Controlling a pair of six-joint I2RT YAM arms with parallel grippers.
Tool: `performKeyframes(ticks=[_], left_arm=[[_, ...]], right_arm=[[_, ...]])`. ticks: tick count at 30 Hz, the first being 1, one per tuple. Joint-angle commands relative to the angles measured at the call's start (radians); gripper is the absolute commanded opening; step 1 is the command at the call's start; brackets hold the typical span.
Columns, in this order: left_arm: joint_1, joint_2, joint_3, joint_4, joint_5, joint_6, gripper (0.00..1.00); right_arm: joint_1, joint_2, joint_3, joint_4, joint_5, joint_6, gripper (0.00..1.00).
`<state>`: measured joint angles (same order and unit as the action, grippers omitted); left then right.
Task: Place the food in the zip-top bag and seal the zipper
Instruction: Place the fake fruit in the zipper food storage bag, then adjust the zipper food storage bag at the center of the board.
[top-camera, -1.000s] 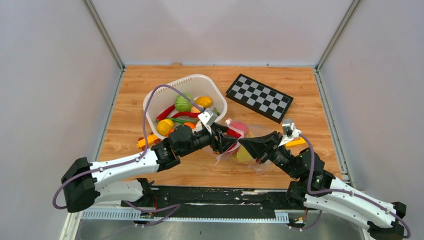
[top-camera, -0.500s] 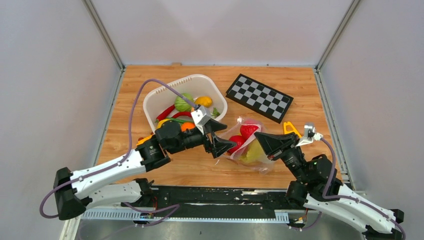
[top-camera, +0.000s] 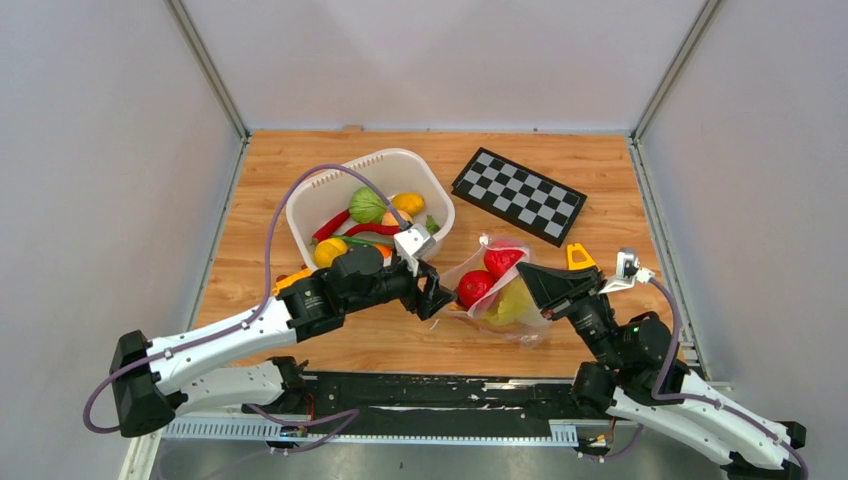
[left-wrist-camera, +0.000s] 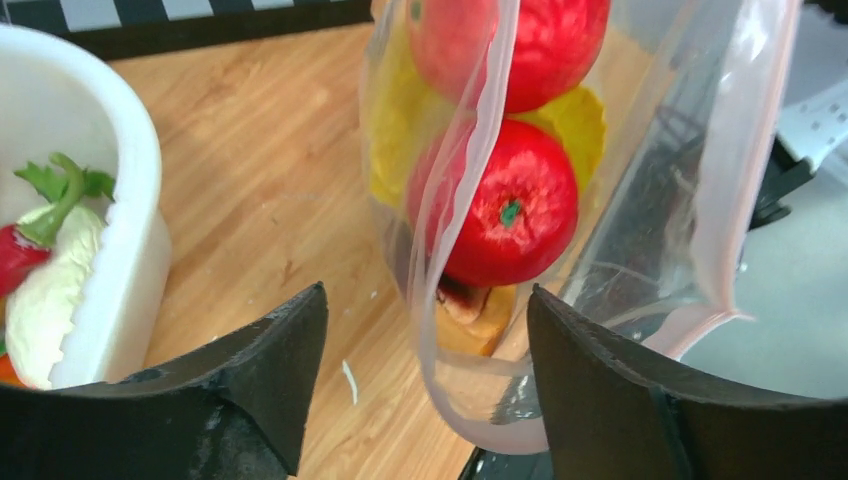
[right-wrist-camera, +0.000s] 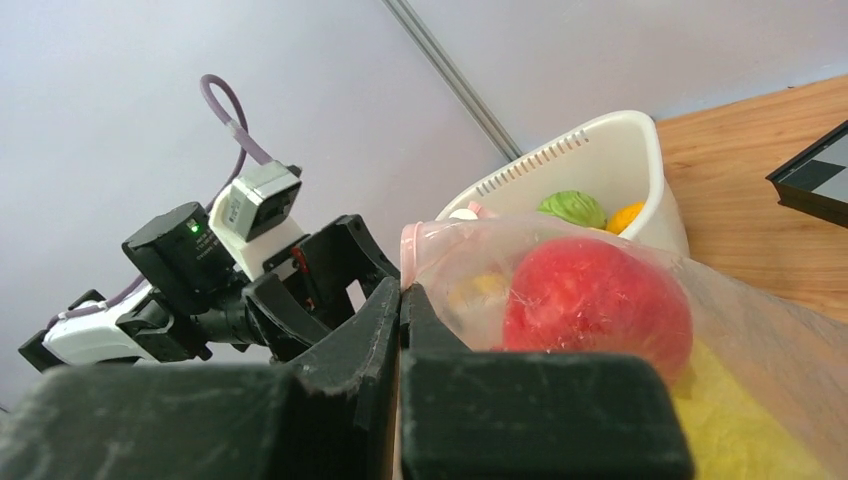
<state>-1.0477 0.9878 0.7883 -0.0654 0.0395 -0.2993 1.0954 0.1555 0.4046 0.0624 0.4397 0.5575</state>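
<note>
The clear, crinkly plastic zip-top bag (top-camera: 497, 300) is held up over the wooden desk (top-camera: 620, 180) between the two arms, just beside the white plastic basket (top-camera: 300, 205). The right jaws are pressed together, clamped on the bag's mouth edge at the thin pale pink zipper strip (right-wrist-camera: 410, 240), and hold that lip raised. The left jaws stand wide apart and empty, facing the mouth. The film hangs right in front of them, but I cannot tell whether either one touches it.

Inside the bag sit a glossy red toy apple (left-wrist-camera: 510, 205), a second red fruit (left-wrist-camera: 540, 40) and a yellow piece (left-wrist-camera: 580, 120). More food waits in the basket: a green toy cabbage (top-camera: 367, 205), an orange fruit (top-camera: 408, 203), a red chilli (top-camera: 330, 225) and a yellow fruit (top-camera: 330, 250). The black-and-white checkerboard (top-camera: 518, 195) lies well apart, further back.

The bag looks thin, limp and slippery. It will likely sag shut wherever it is not held, and the light, hard, round toys inside may roll toward the mouth if it tips. The zipper strip is the stiffest part and probably the best place to pinch. A second hold on the free lip, opposite the right jaws, would spread the mouth. The smooth round fruit is best taken across its middle, the chilli across its slim body.
</note>
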Motion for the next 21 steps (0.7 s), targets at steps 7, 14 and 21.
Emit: performKeyframes(ticks=[7,14,21], left_arm=[[-0.004,0.019,0.052,-0.093,-0.037,0.040,0.11],[-0.004,0.011,0.304,-0.158,-0.011,0.099,0.00],[-0.004,0.123,0.394,-0.249,-0.036,0.106,0.00]], right_arm=[[0.001,0.008,0.014,-0.002,-0.021,-0.026,0.00],[0.001,-0.031,0.078,-0.150,-0.048,-0.102,0.01],[0.001,-0.088,0.068,-0.169,-0.039,-0.111,0.01]])
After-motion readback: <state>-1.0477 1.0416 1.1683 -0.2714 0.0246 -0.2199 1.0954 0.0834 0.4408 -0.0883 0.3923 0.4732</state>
